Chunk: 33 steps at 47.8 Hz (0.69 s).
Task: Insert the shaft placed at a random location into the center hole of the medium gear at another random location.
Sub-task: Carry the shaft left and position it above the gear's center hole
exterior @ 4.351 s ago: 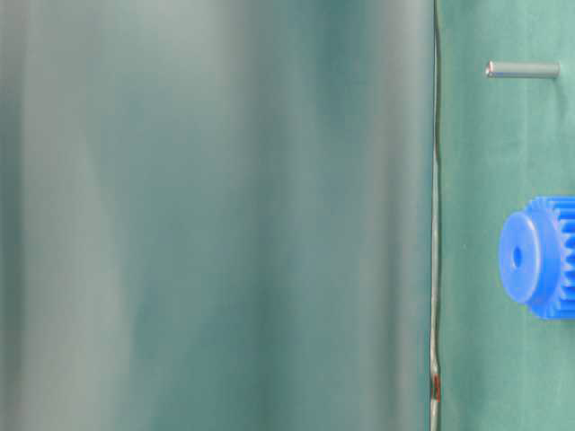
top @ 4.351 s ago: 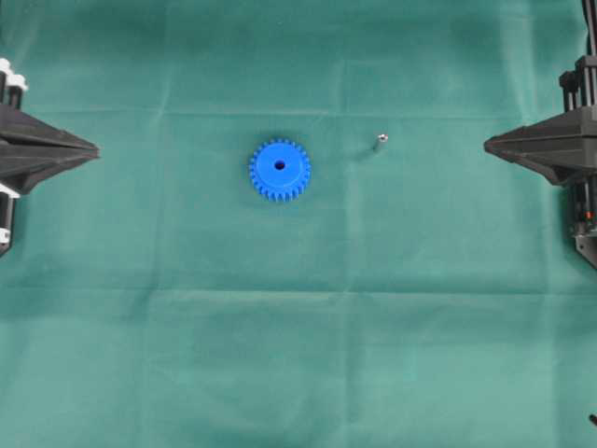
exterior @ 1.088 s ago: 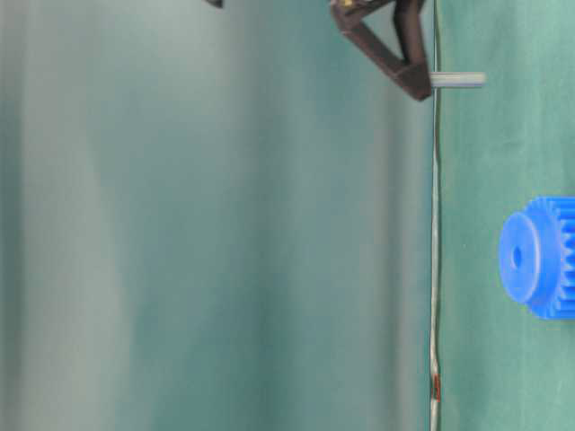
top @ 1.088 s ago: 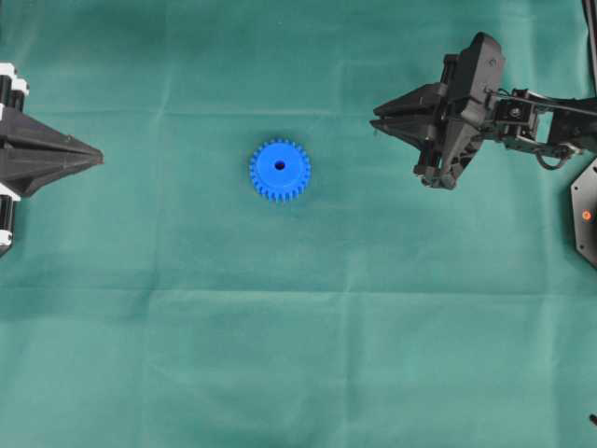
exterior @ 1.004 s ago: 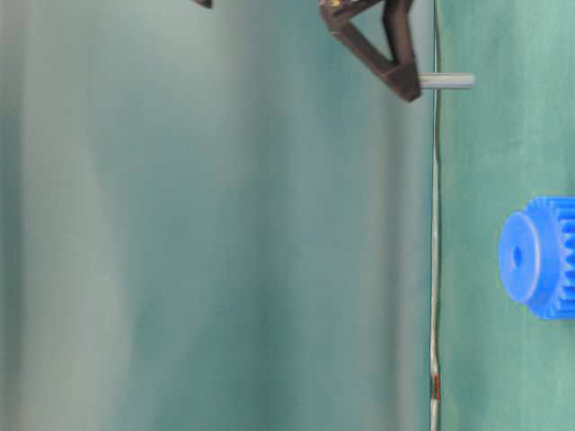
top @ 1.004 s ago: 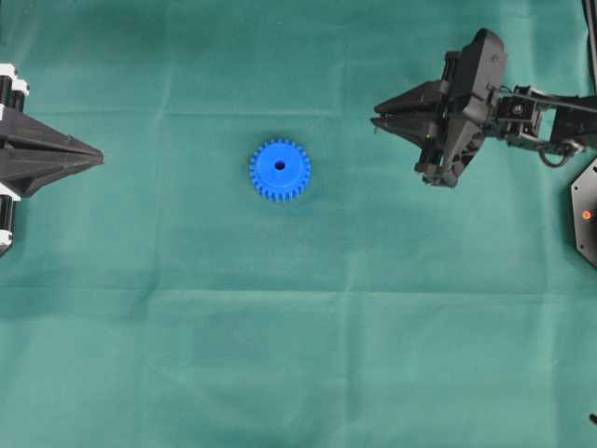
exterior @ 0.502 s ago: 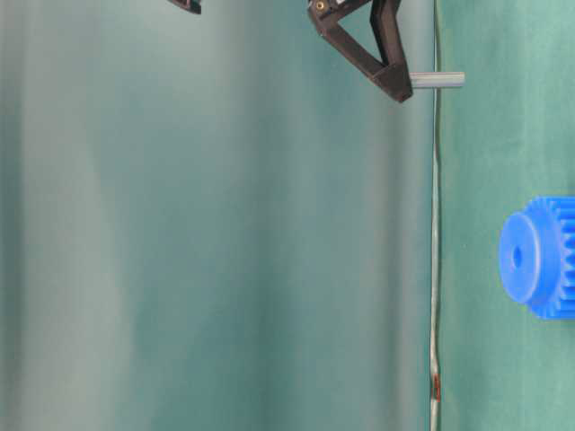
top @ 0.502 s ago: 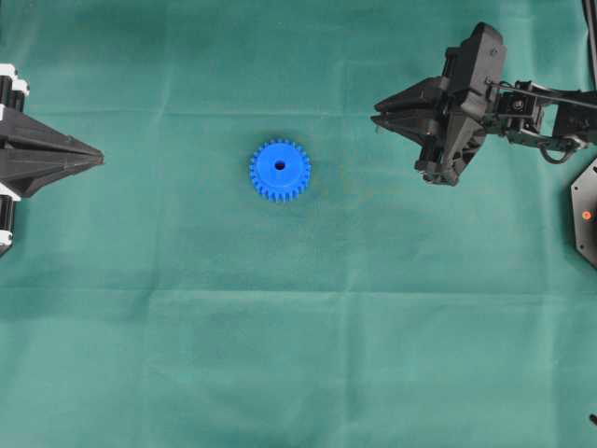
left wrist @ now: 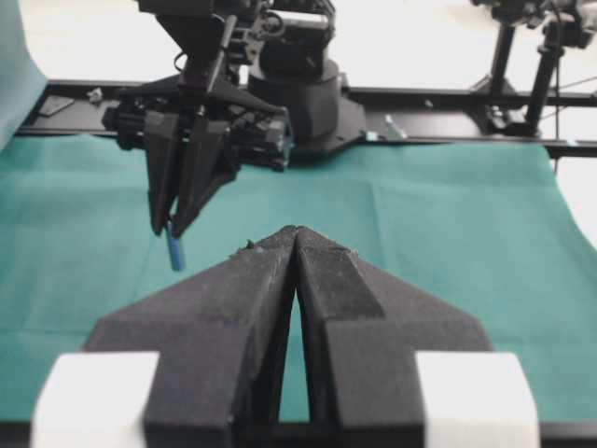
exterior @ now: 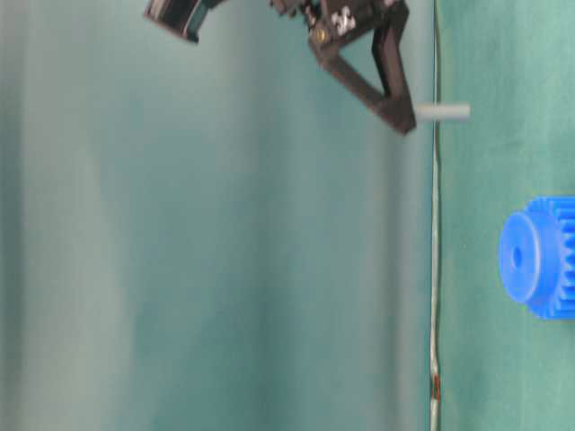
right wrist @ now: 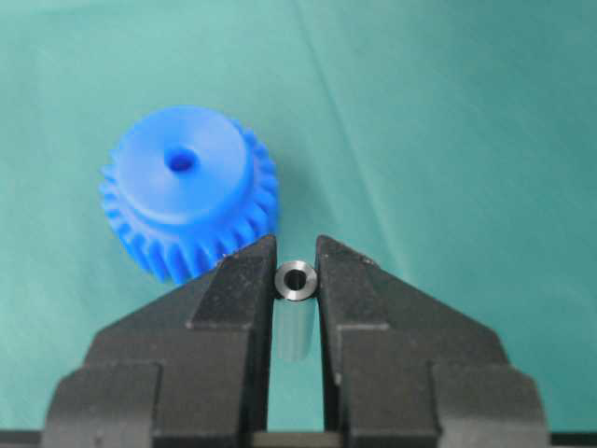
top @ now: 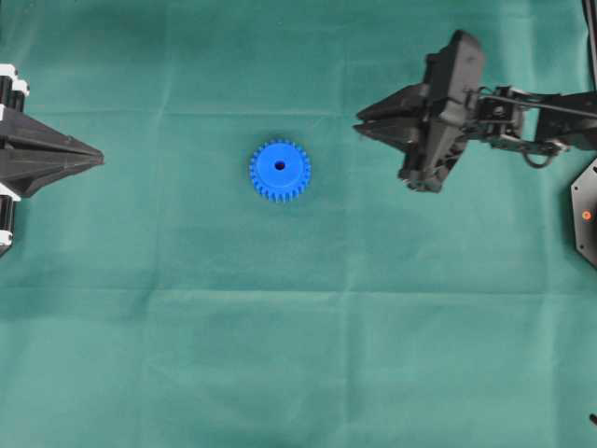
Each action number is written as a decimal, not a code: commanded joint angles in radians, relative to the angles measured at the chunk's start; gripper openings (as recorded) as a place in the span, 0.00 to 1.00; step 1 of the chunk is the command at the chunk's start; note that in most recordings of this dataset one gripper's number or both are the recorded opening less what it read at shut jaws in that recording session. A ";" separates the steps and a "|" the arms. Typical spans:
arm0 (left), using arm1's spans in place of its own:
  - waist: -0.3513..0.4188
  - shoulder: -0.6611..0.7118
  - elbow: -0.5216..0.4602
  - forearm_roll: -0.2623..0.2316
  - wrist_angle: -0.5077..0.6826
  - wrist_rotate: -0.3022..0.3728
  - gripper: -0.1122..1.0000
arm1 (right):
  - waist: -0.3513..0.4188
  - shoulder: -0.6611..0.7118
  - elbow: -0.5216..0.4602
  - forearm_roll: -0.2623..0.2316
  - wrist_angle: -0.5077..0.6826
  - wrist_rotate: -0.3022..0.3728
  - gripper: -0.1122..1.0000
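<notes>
The blue toothed gear (top: 280, 170) lies flat on the green surface (top: 298, 355), its hole (top: 280, 165) facing up. The silvery shaft (right wrist: 297, 280) hangs upright, clamped in the right tool (right wrist: 297, 271).

From overhead my right hand (top: 359, 124) hides the shaft. At table level the gear (exterior: 539, 257) is cut off by the edge, far from my fingertips.
</notes>
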<state>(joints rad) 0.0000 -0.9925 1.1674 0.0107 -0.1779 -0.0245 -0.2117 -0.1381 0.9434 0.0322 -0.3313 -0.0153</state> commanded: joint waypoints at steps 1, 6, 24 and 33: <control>0.003 0.006 -0.023 0.002 -0.005 -0.002 0.10 | 0.018 0.018 -0.061 -0.002 -0.008 -0.006 0.22; 0.002 0.006 -0.023 0.002 -0.005 -0.002 0.10 | 0.037 0.057 -0.114 -0.002 -0.003 -0.006 0.22; 0.002 0.006 -0.023 0.002 -0.005 -0.002 0.10 | 0.067 0.158 -0.249 -0.002 0.031 -0.006 0.22; 0.002 0.006 -0.023 0.002 0.002 -0.002 0.10 | 0.078 0.192 -0.288 -0.002 0.037 -0.006 0.22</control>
<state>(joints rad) 0.0015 -0.9925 1.1674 0.0107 -0.1749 -0.0245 -0.1396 0.0568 0.6918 0.0322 -0.2991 -0.0153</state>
